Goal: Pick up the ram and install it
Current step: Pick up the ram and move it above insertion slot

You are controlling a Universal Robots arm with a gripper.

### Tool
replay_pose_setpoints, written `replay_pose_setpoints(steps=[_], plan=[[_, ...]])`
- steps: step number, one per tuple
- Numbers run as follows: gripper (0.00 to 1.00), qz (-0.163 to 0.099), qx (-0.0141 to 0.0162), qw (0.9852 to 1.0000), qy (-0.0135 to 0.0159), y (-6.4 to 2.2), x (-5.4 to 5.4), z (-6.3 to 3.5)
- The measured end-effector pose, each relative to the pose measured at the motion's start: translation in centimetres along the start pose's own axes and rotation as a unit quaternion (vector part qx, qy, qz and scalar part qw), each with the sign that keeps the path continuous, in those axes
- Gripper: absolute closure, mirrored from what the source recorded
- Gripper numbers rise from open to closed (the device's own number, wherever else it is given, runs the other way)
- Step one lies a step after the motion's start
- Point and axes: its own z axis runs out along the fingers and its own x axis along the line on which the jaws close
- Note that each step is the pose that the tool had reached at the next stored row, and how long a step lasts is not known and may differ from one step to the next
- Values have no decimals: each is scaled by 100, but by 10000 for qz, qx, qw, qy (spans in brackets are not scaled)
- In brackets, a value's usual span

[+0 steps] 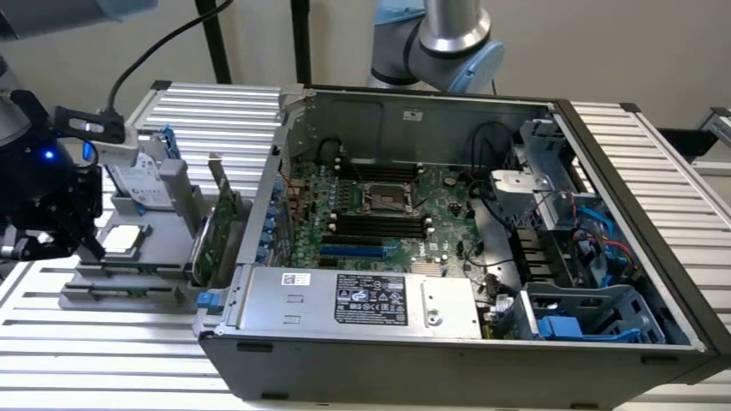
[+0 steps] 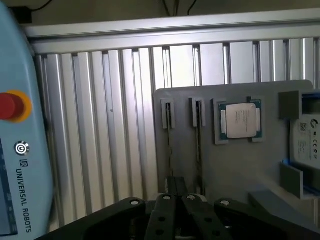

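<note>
At nine o'clock of the open computer case (image 1: 457, 364) in the exterior view, the end effector (image 1: 51, 244) hangs over the gray tray (image 1: 126, 295) on the slatted surface (image 1: 103, 364). In the wrist view the ram (image 2: 170, 145) stands on edge in a tray slot, visible as a thin dark line. A second stick (image 2: 199, 145) stands in the slot beside it. The near ends of both are hidden under the end effector. It is closed, but whether it is touching the ram cannot be told. The hard drive (image 2: 306, 142) is cut off at the frame edge.
</note>
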Motion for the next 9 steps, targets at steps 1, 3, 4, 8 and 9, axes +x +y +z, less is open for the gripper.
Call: replay_pose_setpoints(steps=[1,3,4,8,9], plan=[[100,0,0,10000,0,0,0,18],[0,0,1,10000,-1,0,0,54],[0,1,0,10000,-1,0,0,71],[0,0,0,10000,-1,-6,0,142],[0,1,1,10000,-1,-6,0,161]])
